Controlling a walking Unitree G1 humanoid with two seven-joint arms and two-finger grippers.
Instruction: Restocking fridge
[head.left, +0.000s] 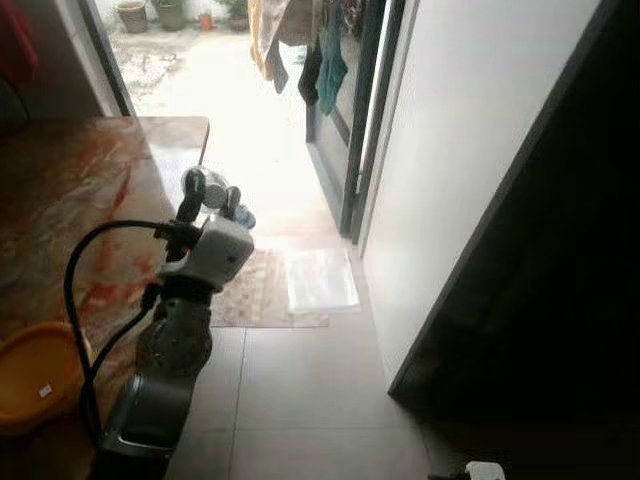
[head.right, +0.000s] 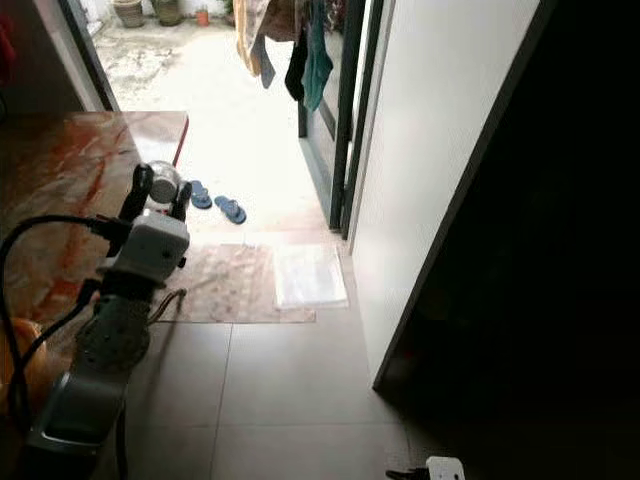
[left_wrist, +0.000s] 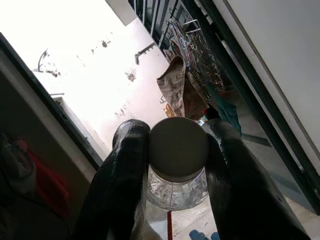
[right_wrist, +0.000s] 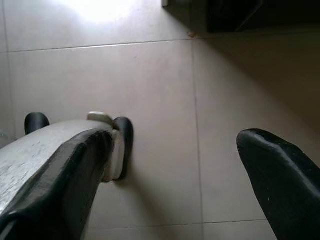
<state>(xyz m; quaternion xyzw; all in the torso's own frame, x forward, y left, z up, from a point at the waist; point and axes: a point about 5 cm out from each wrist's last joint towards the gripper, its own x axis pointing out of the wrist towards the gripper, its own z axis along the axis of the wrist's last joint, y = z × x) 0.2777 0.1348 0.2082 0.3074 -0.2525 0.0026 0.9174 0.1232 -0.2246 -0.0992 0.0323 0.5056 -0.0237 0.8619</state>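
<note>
Tiled floor (head.left: 300, 390) runs to a bright doorway; white wall panel (head.left: 450, 170) stands beside it. Reddish counter (head.left: 70, 190) opposite the wall panel, orange bowl (head.left: 35, 375) on it. Left claw (left_wrist: 175, 165) clamps a clear, apparently glass jar (left_wrist: 177, 172), lid (left_wrist: 178, 148) gray, near counter's edge. Right claw (right_wrist: 175, 165) spread wide over floor.

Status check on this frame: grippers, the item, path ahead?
Left gripper shut on clear jar with grey lid, held up beside the table. Right gripper open, hanging over floor tiles. Dark-framed door stands open ahead; doormat on floor.
</note>
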